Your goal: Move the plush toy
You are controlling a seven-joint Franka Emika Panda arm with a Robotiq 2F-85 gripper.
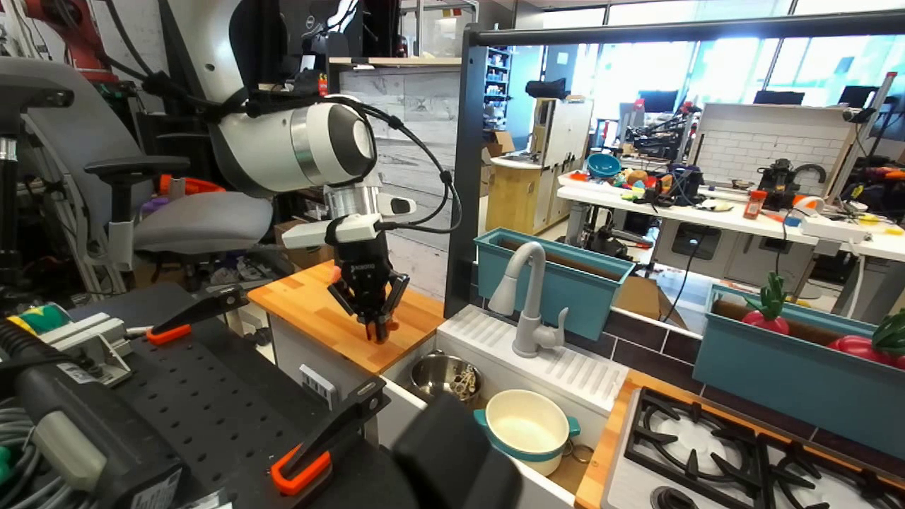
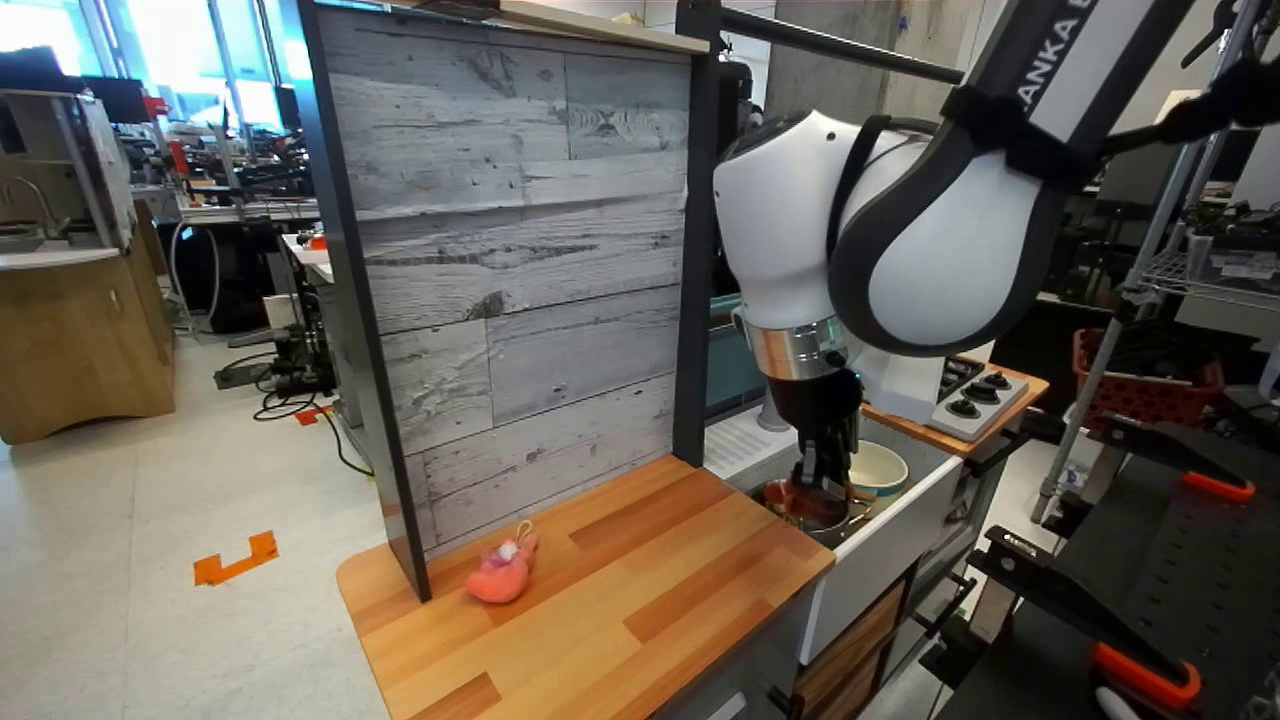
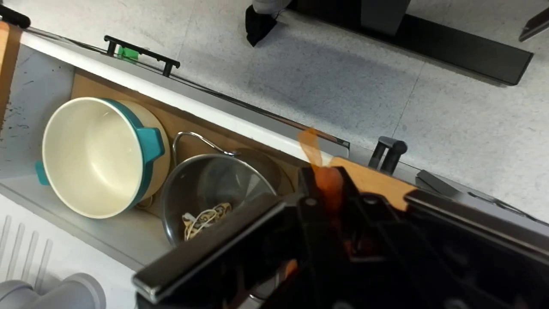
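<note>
The sink (image 3: pixel 40 90) holds pots (image 3: pixel 94 159), the counter (image 2: pixel 640 560) a coral toy (image 2: pixel 502 573), and the hand (image 1: pixel 377 331) clasps an orange toy (image 3: pixel 329 184).

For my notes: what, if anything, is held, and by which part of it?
The hand grips an orange-red object between its fingers, an orange strip sticking out; which part, I cannot tell.
</note>
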